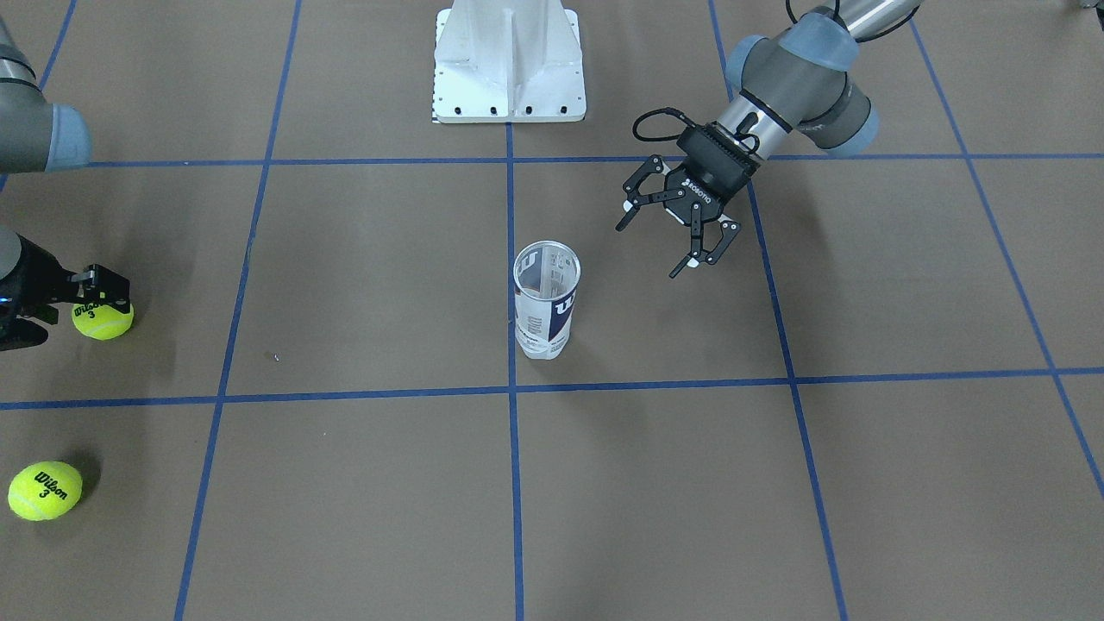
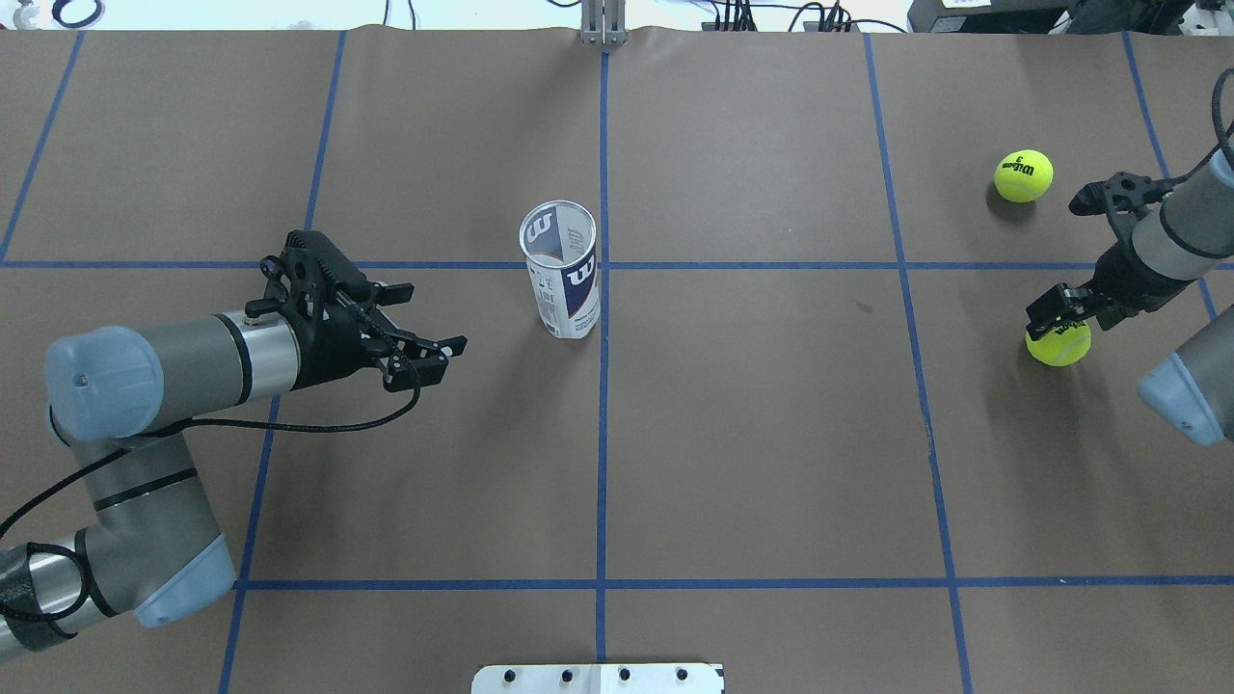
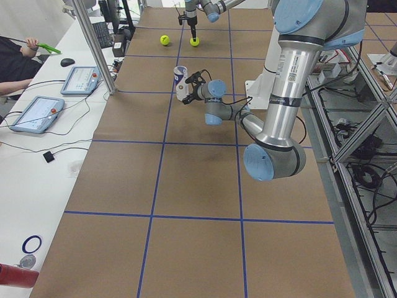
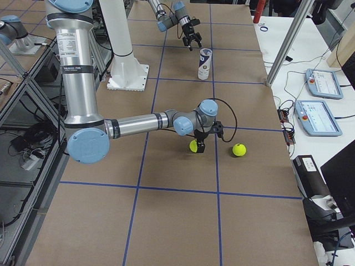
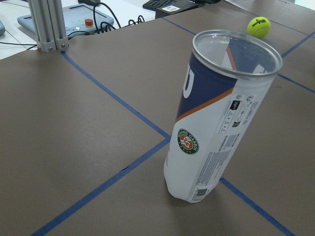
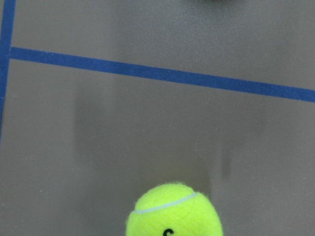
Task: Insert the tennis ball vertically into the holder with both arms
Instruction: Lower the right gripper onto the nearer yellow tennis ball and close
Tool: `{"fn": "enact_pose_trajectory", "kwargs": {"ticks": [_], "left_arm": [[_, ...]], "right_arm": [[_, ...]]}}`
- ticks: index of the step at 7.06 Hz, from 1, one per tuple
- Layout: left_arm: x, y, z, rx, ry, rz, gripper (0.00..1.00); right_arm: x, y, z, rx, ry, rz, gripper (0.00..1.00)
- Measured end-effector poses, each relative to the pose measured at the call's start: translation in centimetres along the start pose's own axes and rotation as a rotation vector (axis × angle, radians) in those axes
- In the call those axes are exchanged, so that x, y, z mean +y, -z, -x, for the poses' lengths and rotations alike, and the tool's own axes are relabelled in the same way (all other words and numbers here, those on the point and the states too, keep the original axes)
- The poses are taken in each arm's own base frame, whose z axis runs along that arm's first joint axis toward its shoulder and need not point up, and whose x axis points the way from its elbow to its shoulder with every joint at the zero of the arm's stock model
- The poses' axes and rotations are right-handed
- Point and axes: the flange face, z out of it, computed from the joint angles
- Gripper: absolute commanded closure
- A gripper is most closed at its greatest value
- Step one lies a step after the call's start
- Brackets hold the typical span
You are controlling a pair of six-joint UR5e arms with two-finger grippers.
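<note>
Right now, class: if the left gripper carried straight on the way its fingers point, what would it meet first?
Most likely the holder. The left gripper, jaws open, points at this upright can, which sits mid-frame in the left wrist view. Nothing shows between them, though relative height is unclear.

One ball (image 1: 103,317) has "Wilson" and a "3" on it in black. The other ball (image 1: 45,490) says the same. The can (image 5: 216,123) has a big white "W" on its blue part. It also has a round badge (image 5: 188,142), a bar code (image 5: 197,194) and rows of tiny print, all too small to read. The left tool (image 1: 647,250) says "ROBOTIQ" in white letters.
</note>
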Motion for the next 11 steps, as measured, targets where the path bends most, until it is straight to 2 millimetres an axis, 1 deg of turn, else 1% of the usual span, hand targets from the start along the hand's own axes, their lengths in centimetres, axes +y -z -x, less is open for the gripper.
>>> {"fn": "enact_pose_trajectory", "kwargs": {"ticks": [2,7,8,9,10,11], "left_arm": [[-0.02,0.01,0.02,0.0,0.0,0.0,0.0],[-0.03,0.05,0.16,-0.003,-0.001,-0.001,0.0],[-0.02,0.07,0.18,-0.003,-0.001,-0.001,0.0],[0.01,0.09,0.22,-0.003,-0.001,-0.001,0.0],[0.04,0.11,0.24,-0.003,-0.001,-0.001,0.0],[0.08,0.14,0.27,-0.004,-0.001,-0.002,0.0]], "right_arm": [[-0.53,-0.72,0.26,0.005,0.002,0.008,0.01],[-0.35,-1.18,0.6,0.003,0.005,0.02,0.02],[-0.32,-1.26,0.64,-0.001,0.004,0.024,0.13],[-0.32,-1.3,0.67,-0.002,0.003,0.026,0.7],[-0.32,-1.34,0.67,-0.003,0.002,0.027,1.0],[-0.32,-1.26,0.74,-0.004,0.005,0.026,1.0]]}}
